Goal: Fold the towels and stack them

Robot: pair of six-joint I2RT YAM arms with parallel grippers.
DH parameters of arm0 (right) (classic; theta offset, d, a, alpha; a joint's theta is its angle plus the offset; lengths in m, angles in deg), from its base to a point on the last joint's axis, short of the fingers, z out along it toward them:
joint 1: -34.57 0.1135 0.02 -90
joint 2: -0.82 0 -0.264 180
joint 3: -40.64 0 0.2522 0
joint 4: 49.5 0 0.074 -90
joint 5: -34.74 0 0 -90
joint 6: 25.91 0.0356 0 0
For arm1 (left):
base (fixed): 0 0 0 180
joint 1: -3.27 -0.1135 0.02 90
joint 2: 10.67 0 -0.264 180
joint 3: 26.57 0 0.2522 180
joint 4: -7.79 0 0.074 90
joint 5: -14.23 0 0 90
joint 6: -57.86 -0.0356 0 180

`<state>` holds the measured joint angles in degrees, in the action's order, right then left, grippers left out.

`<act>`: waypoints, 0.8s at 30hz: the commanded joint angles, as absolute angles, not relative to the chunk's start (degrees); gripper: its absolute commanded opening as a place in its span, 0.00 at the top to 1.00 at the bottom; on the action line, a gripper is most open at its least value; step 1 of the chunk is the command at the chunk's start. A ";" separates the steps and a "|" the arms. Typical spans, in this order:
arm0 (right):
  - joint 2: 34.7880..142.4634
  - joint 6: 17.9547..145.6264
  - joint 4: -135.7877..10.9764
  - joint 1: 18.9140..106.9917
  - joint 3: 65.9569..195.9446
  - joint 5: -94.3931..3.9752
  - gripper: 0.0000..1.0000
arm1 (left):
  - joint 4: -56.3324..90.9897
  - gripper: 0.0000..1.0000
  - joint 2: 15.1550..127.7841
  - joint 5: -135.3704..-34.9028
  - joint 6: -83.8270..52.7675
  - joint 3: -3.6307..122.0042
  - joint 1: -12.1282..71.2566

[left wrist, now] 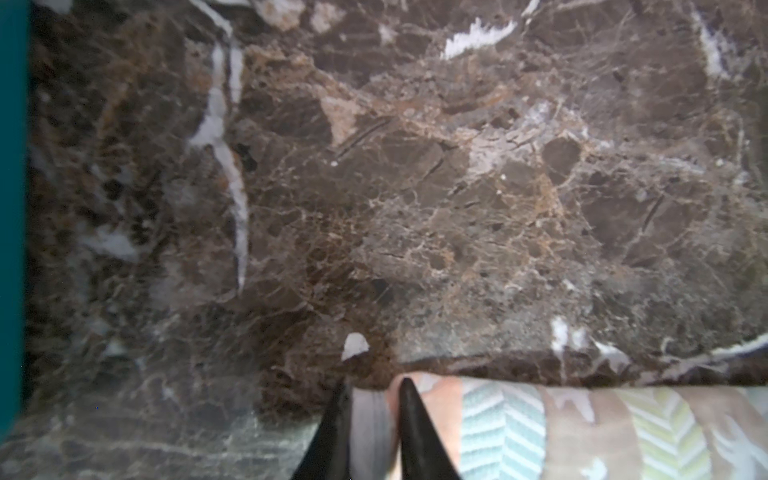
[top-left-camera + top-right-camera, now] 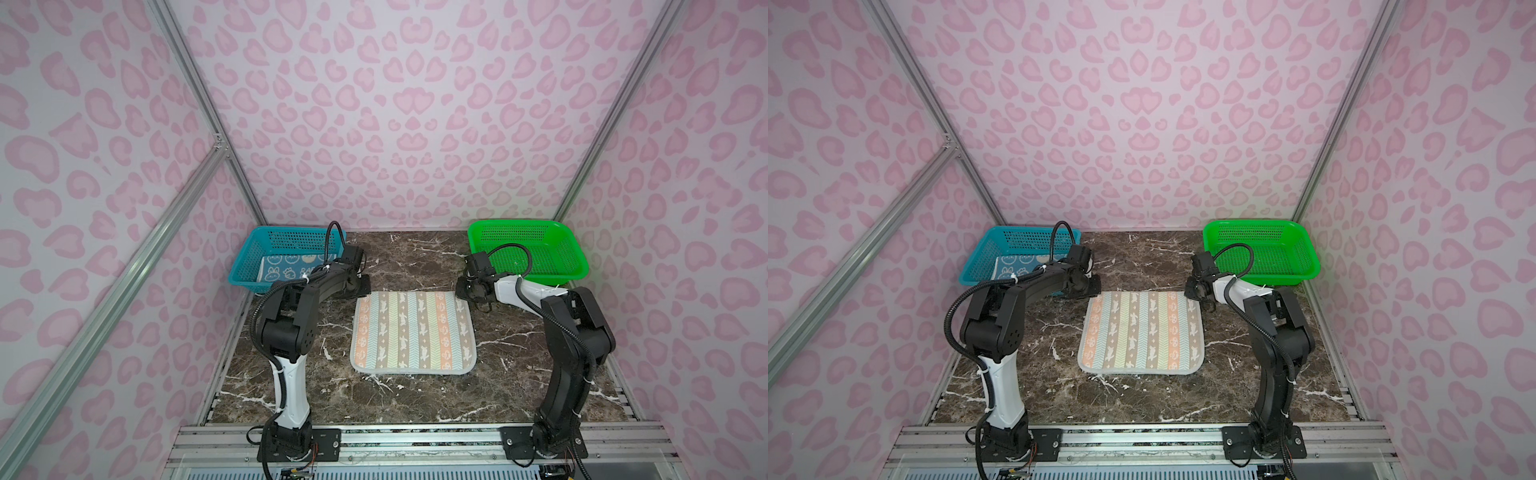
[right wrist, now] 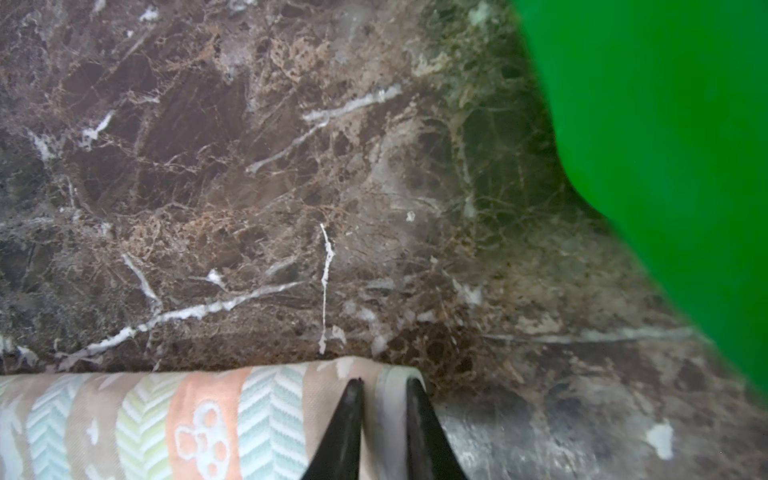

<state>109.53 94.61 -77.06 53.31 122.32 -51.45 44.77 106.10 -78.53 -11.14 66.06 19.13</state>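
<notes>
**A:** so what was around the chevron towel (image 2: 411, 330)?

**B:** it lay flat on the table (image 2: 415, 257), with the blue basket (image 2: 249, 266) and green basket (image 2: 577, 266) at the back corners. Both arms stretched forward, low. The left gripper (image 1: 374, 384) and right gripper (image 3: 383, 382) each pinched a far corner.

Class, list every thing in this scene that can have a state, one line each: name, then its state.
striped towel: unfolded, flat on the marble table.
blue basket: holds a towel.
blue towel: lying in the blue basket, partly hidden.
green basket: nothing visible inside.
left gripper: shut on a far corner of the striped towel.
right gripper: shut on its other far corner.
</notes>
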 commanded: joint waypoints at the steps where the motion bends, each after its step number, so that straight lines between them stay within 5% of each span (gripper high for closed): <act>1: 110.33 93.03 -78.04 53.40 122.66 -52.49 0.89 | 45.05 0.97 106.78 -78.57 -11.11 66.60 18.92; 6: 109.44 91.71 -77.89 53.42 122.59 -52.01 1.00 | 44.41 0.97 104.87 -78.91 -11.28 66.12 18.64; 24: 95.19 75.60 -72.58 53.29 115.93 -44.73 1.00 | 36.86 0.97 88.33 -89.01 -16.69 58.50 18.47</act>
